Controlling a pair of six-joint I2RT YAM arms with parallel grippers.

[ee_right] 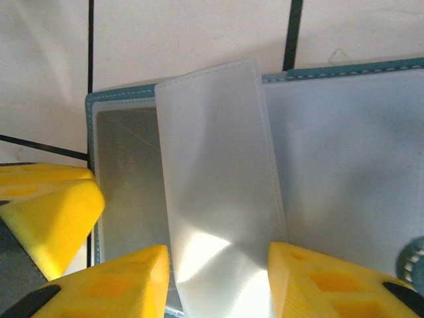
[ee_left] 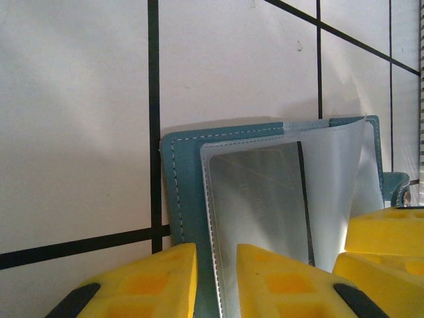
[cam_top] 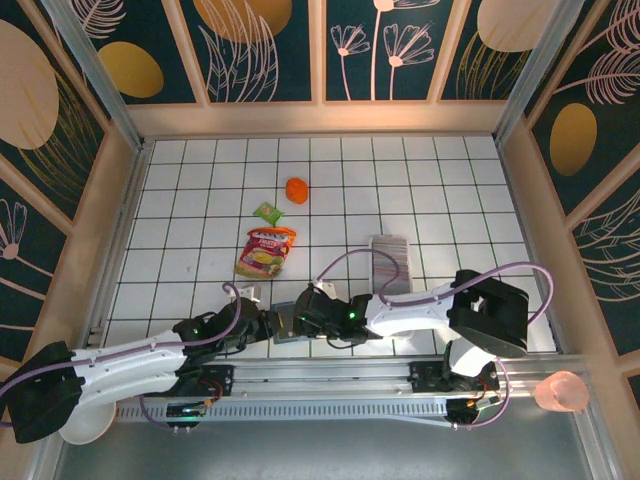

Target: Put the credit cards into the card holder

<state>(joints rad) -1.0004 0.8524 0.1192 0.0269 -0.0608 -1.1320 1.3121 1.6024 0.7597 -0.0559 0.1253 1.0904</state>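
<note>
**Top view.** Shows card holder lying opened on gridded table, close to front edge, between L gripper and R gripper, arms reaching in low from opp. sides. Places credit cards well apart from holder, to the R and further back, packed as a grey row in long white tray. Also on table: red-yellow snack pouch, small green packet just behind it, orange obj. further back.

**L wrist view.** Shows holder's teal cover w/ white stitching, clear sleeves fanned over it, one grey card inside front sleeve. L gripper at holder's near edge, yellow fingers a narrow slit apart, cover edge and sleeve seam visible through slit. Cannot tell whether pinching or merely pressing down. Clasp tab at far R, beside a yellow finger of R gripper.

**R wrist view.** R gripper w/ jaws clearly apart, one finger either side of a loose clear leaf tilted across opened holder. Cannot tell whether fingers touch leaf. Grey-blue inner page to R of leaf. Grey card seen through sleeve to L of it, next to L gripper's finger.
</note>
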